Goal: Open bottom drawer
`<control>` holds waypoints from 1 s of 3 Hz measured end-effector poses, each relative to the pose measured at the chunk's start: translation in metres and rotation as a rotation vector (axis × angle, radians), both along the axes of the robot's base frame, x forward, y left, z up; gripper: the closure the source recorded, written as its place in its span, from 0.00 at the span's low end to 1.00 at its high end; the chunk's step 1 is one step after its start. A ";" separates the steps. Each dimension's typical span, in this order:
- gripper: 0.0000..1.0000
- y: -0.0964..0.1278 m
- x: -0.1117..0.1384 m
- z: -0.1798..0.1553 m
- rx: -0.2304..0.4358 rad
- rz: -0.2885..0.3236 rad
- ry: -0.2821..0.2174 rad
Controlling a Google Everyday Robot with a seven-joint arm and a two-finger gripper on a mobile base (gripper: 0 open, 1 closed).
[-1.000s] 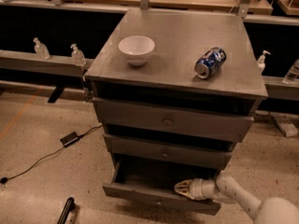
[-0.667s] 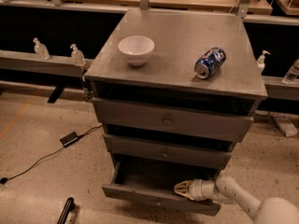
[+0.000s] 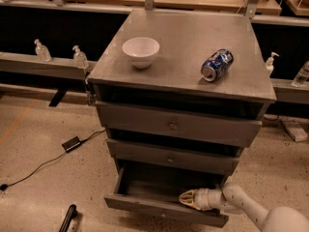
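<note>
Cream-white, my gripper (image 3: 189,199) sits at 5 o'clock in the view, in the cavity of the pulled-out bottom drawer (image 3: 145,206), just behind its front. It is closed. Over the last second it has only edged toward 7 o'clock. The drawer stands slightly further out, so I judge the opening essentially done.

The tool (image 3: 189,198) sits inside the front right part of the open bottom drawer (image 3: 145,207), and its arm (image 3: 260,214) is cut off at the picture's lower right corner. The drawer's rear is hidden in shadow under the middle drawer (image 3: 145,153). A black bar (image 3: 67,220) on the floor is cut off by the lower edge.
</note>
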State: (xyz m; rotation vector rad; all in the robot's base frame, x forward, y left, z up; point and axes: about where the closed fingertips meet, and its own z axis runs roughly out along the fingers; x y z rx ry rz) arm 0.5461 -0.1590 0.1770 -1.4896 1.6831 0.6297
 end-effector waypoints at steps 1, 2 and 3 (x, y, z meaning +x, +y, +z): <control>1.00 0.001 0.019 0.000 -0.001 0.017 -0.049; 1.00 0.004 0.039 0.001 -0.006 0.025 -0.081; 1.00 0.007 0.055 0.001 -0.007 0.030 -0.099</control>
